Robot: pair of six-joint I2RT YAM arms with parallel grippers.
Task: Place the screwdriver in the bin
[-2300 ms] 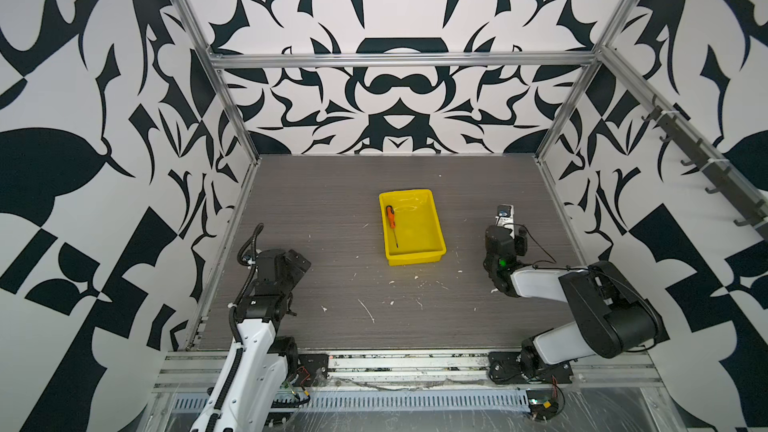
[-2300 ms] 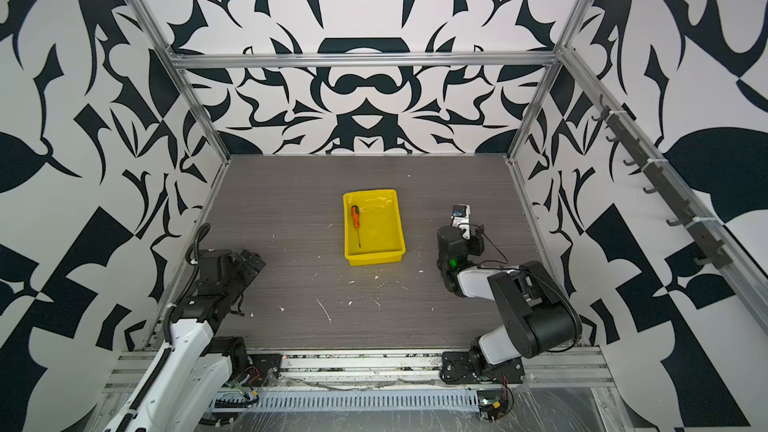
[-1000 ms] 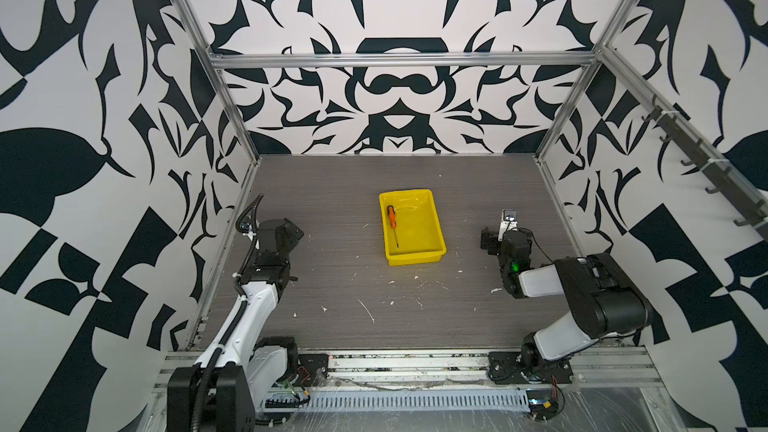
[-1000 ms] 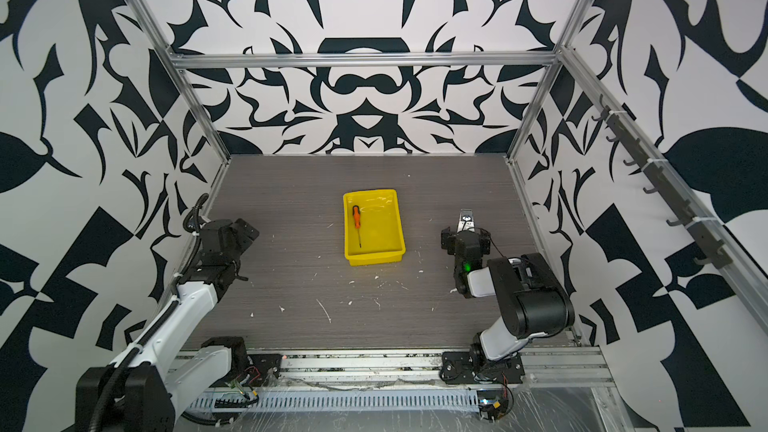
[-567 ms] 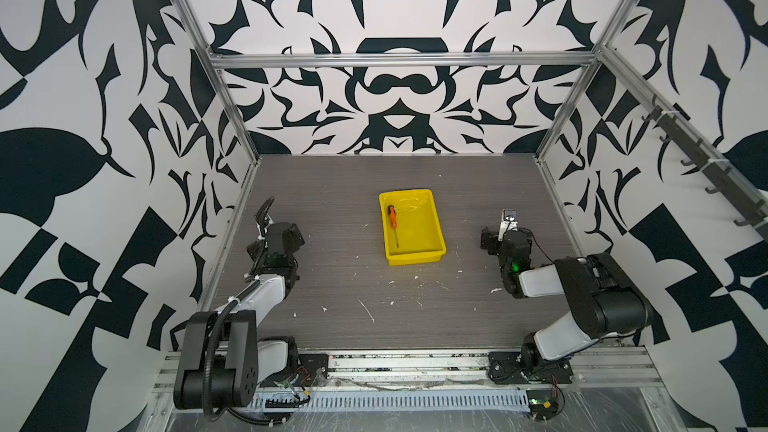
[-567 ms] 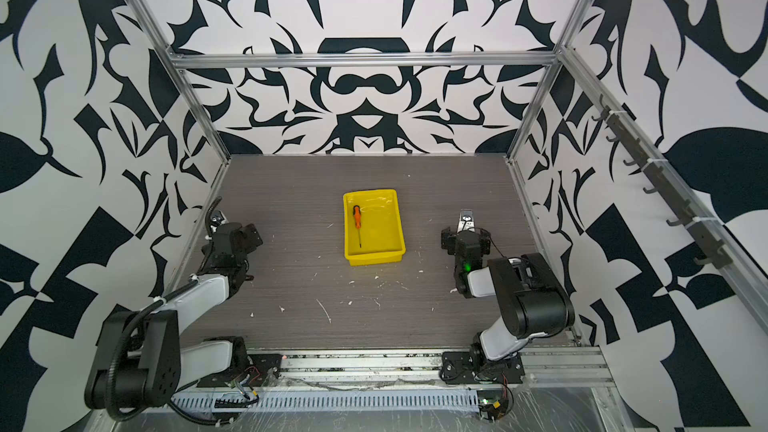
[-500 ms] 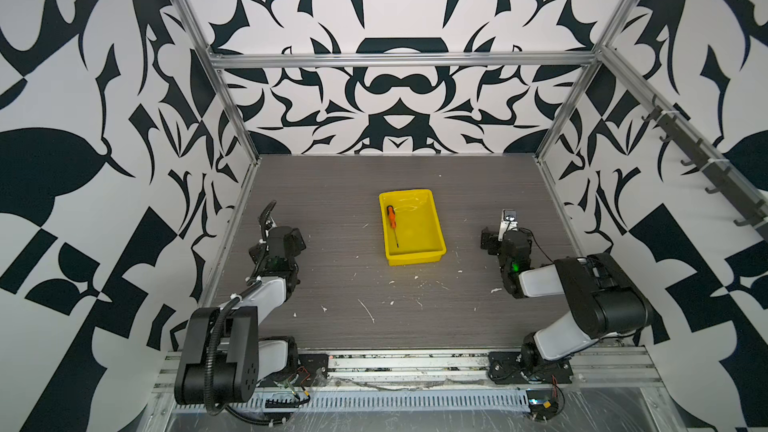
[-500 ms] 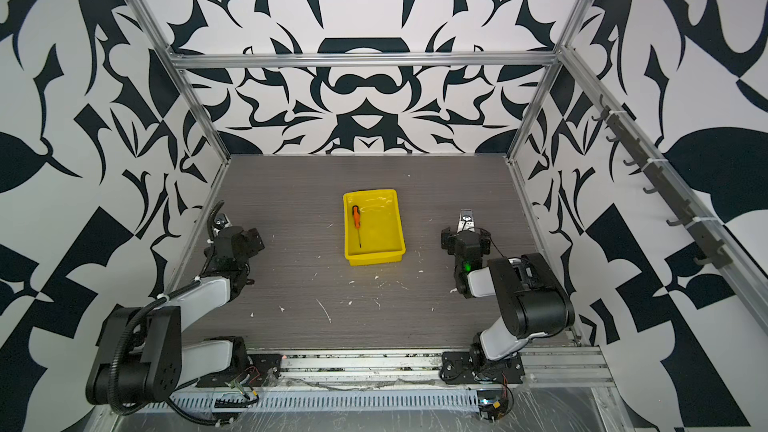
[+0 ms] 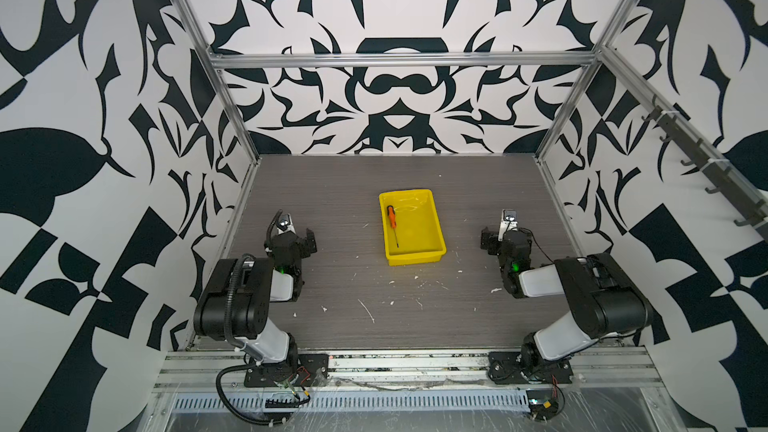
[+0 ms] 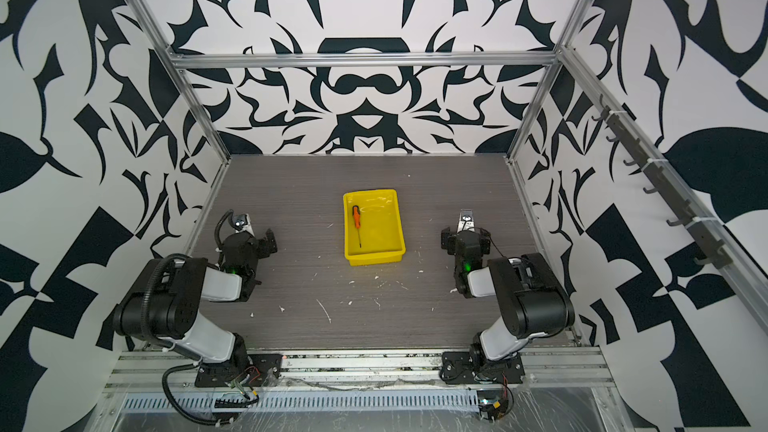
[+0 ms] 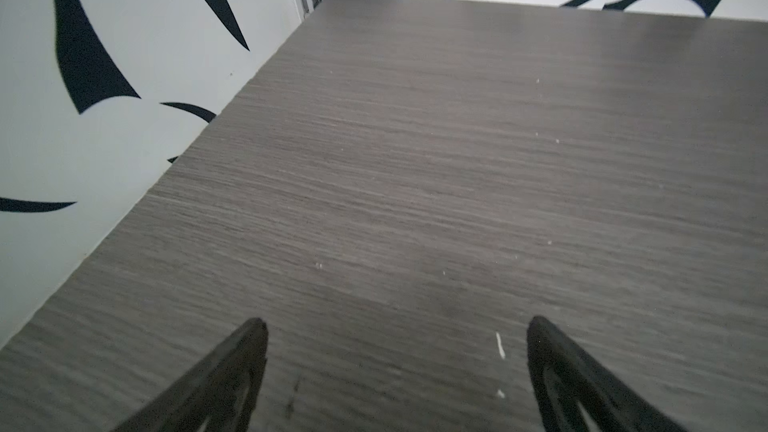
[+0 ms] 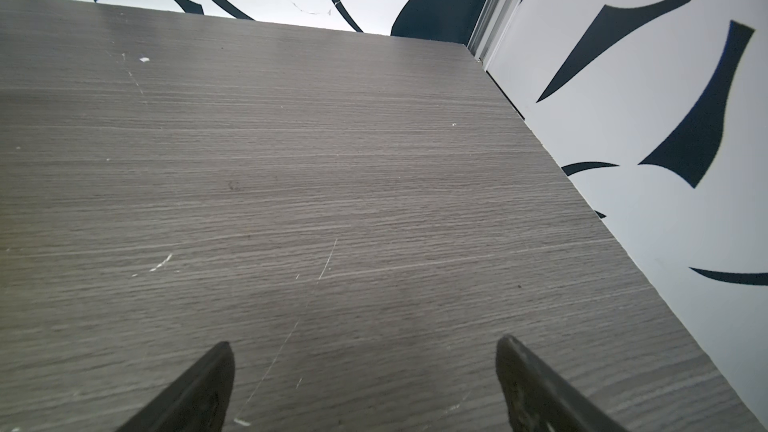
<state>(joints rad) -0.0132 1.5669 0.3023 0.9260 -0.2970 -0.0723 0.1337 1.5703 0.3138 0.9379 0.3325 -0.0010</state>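
Both claws gape empty: left claw (image 11: 397, 324) by the left edge of the counter (image 9: 374, 176), right claw (image 12: 361, 349) by its right edge; screwdriver (image 9: 392, 223) lies in the bin (image 9: 415, 260).

Top views overhead, wrist views low, fwd-facing

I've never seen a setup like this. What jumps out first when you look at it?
The bright yellow bin in the middle of the grey table stands out most, with a small orange-handled screwdriver lying inside near its left wall. Bold black-and-white patterned walls surround it. The left arm and right arm sit folded low on either side, jaws wide open and empty.
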